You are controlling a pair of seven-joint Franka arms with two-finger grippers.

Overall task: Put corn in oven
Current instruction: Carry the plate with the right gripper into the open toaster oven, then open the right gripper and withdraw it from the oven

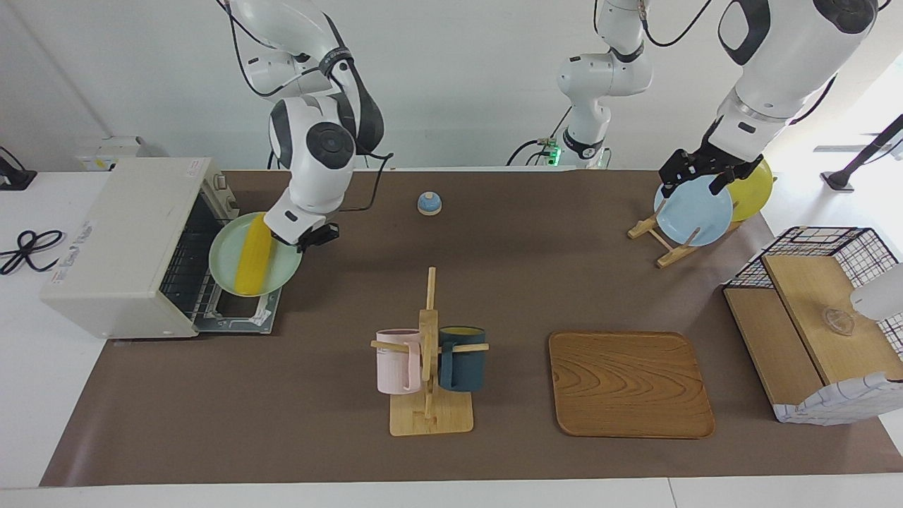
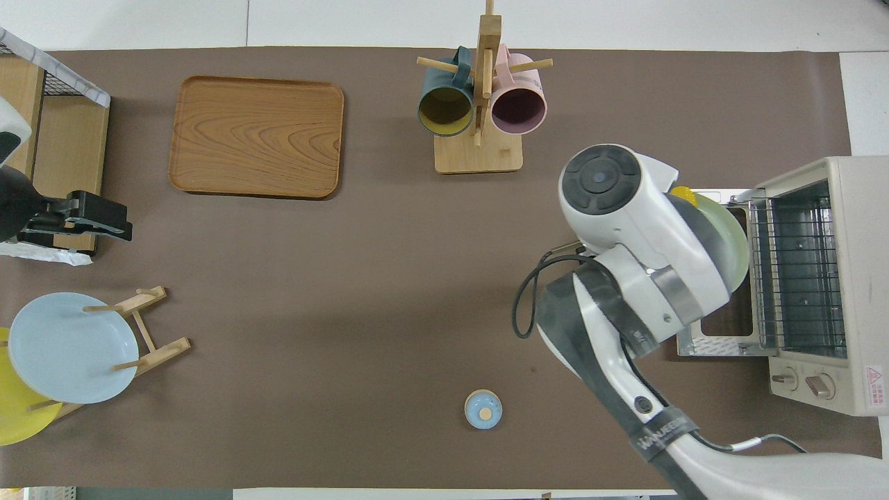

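Note:
The yellow corn [image 1: 252, 255] lies on a pale green plate [image 1: 286, 259]. My right gripper [image 1: 302, 237] is shut on the plate's rim and holds it in the air over the oven's dropped door [image 1: 243, 310], just in front of the rack opening. The cream-white oven [image 1: 120, 233] stands at the right arm's end of the table. In the overhead view the right arm covers most of the plate [image 2: 735, 239], and only the corn's tip [image 2: 684, 196] shows beside the oven [image 2: 858, 278]. My left gripper [image 1: 693, 185] waits open to the side of the plate rack.
A wooden mug stand [image 1: 428, 367] with a pink and a dark blue mug stands mid-table. Beside it lies a wooden tray [image 1: 630, 384]. A small blue bell [image 1: 429, 203] sits near the robots. A rack holds a blue plate [image 1: 695, 212] and a yellow one. A wire basket [image 1: 825, 317] stands at the left arm's end.

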